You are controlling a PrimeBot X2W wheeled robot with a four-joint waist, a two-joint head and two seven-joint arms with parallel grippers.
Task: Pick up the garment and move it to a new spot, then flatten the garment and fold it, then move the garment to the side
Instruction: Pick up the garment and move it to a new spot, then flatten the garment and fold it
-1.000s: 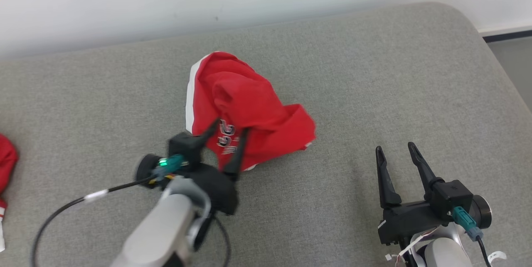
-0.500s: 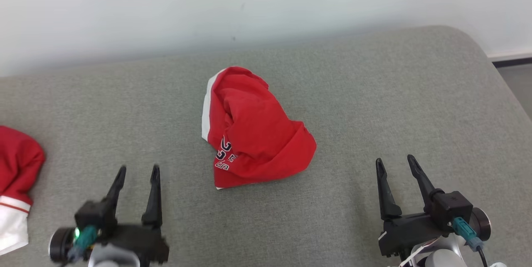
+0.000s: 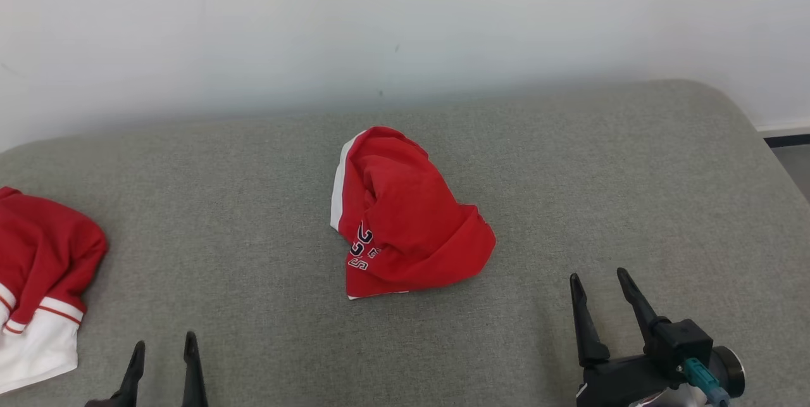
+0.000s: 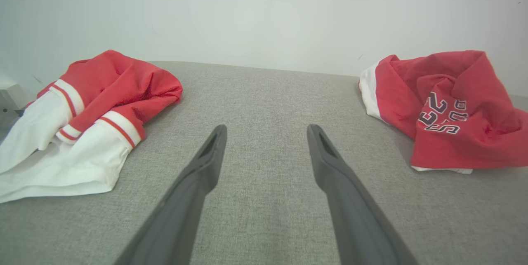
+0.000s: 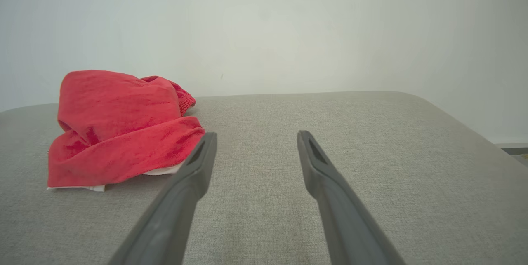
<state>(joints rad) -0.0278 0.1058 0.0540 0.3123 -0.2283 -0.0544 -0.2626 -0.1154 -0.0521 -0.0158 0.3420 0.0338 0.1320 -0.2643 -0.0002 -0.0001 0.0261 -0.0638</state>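
Two pieces of clothing lie well apart on the grey cushion (image 3: 601, 160), which runs back to a pale wall (image 3: 405, 14). The garment (image 3: 411, 223) sits near the middle of the cushion as a crumpled red heap. It has a white band along its left edge and dark outlined lettering on the fold that faces the robot. A sliver of white shows under its near edge. Nothing touches it.

The second garment (image 3: 38, 280), red with white cuffs and thin red stripes, is bunched at the far left of the cushion. In the head view it is partly cut off by the picture's edge.

The left gripper (image 3: 164, 340) stands at the lower left with its two dark fingers spread apart and nothing between them. It hovers over bare cushion between the two heaps, and in the left wrist view the heaps flank its fingers on either side.

The right gripper (image 3: 598, 275) stands at the lower right, near the garment's right side but clear of it. Its fingers are likewise parted and empty. In the right wrist view the red heap lies just left of its left finger.
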